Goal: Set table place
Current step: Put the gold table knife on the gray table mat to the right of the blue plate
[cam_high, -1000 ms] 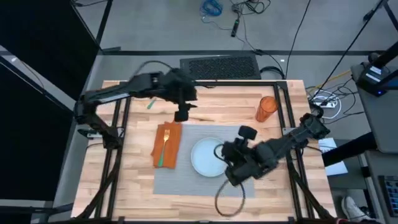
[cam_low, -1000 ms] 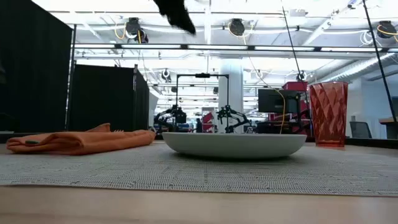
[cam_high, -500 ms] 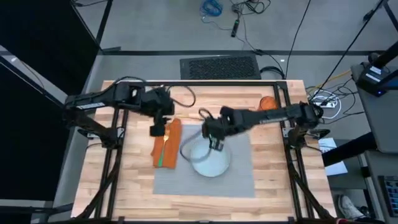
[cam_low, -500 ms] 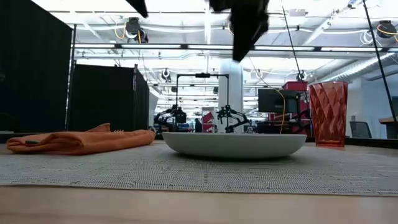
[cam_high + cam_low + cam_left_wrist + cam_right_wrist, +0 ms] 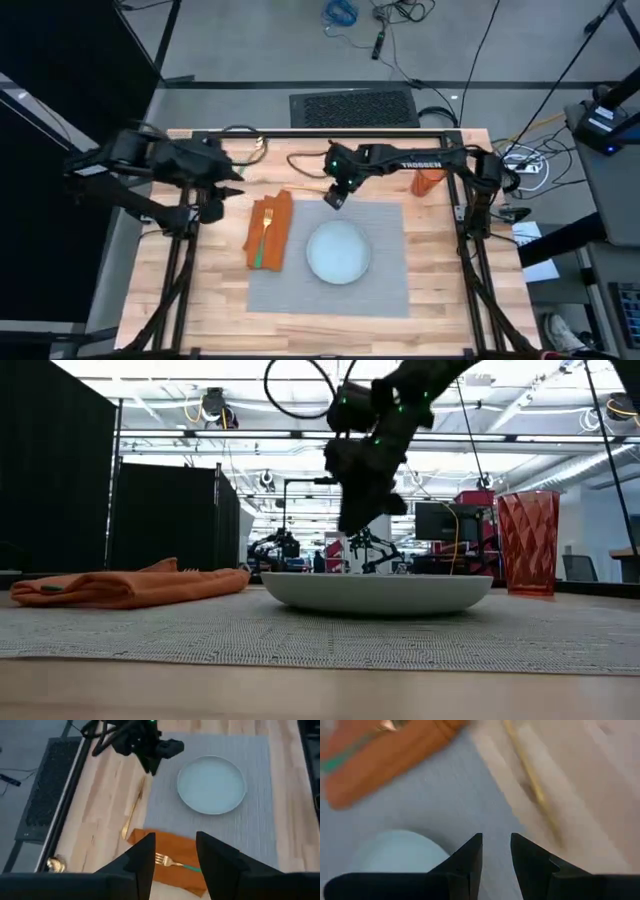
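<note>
- The right gripper (image 5: 336, 199) hangs over the placemat's far edge beyond the plate; its fingers (image 5: 470, 857) stand slightly parted, clasping nothing.
- The left gripper (image 5: 212, 208) is out past the napkin, over bare wood; its fingers (image 5: 145, 857) are spread and empty.
- In the low view the fork is hidden and the cup (image 5: 527, 542) is clear of the plate's rim.
- A thin golden utensil (image 5: 133, 813) lies on the wood near the mat's far edge; its kind is hard to tell.
- The table (image 5: 215, 300) is pale planks in a black frame; behind is an open workshop with ceiling lights.
- One grey placemat (image 5: 385, 285) lies mid-table, bearing one plate (image 5: 338, 252).
- One orange napkin (image 5: 278, 225) overlaps the mat's left edge, with one fork (image 5: 264, 236) on it.
</note>
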### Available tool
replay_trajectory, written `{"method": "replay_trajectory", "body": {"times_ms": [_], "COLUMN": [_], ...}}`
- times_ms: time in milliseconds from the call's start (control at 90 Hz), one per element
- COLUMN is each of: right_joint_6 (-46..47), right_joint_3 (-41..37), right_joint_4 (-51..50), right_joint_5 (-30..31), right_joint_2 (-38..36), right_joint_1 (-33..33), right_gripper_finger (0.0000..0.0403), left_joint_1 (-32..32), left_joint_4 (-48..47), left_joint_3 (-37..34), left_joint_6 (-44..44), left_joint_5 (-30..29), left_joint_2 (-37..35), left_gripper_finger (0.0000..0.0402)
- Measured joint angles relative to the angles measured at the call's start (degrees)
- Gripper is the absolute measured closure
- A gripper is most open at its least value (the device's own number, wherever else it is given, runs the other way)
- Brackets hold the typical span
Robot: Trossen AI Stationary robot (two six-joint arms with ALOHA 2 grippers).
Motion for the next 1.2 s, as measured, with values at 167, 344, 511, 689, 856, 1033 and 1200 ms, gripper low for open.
{"method": "replay_trajectory", "body": {"times_ms": [167, 344, 511, 689, 856, 1033, 1200], "right_joint_6": [1.63, 1.29, 2.29, 1.15, 1.43, -2.88, -6.38], "right_joint_3": [0.0, -0.02, -0.02, 0.0, 2.74, 15.4, 28.63], "right_joint_4": [0.16, -7.84, -4.89, -4.39, -7.95, -21.52, -26.86], "right_joint_5": [-2.38, 5.36, 10.61, 15.08, 14.09, 12.1, 12.37], "right_joint_2": [1.63, 1.61, 1.61, 2.13, 7.04, 17.87, 22.69], "right_joint_1": [-0.14, -0.91, -2.35, -2.77, -1.08, 0.75, 2.76], "right_gripper_finger": [0.0316, 0.0316, 0.0316, 0.0316, 0.0316, 0.0316, 0.0316], "left_joint_1": [0.0, 0.0, 0.0, 0.0, 0.0, 0.0, 0.0], "left_joint_4": [-2.02, -3.33, -3.43, -3.39, -3.17, -3.13, -2.86], "left_joint_3": [0.0, -1.21, -3.11, -3.96, -3.98, -3.98, -3.98], "left_joint_6": [-1.07, 0.49, 2.02, 2.14, 3.12, 3.12, 3.12], "left_joint_5": [-0.72, -1.17, -2.12, -2.14, -2.15, -2.15, -2.17], "left_joint_2": [-0.88, -0.92, -0.9, -0.9, -0.9, -0.9, -0.9], "left_gripper_finger": [0.0275, 0.0275, 0.0275, 0.0275, 0.0275, 0.0275, 0.0275]}}
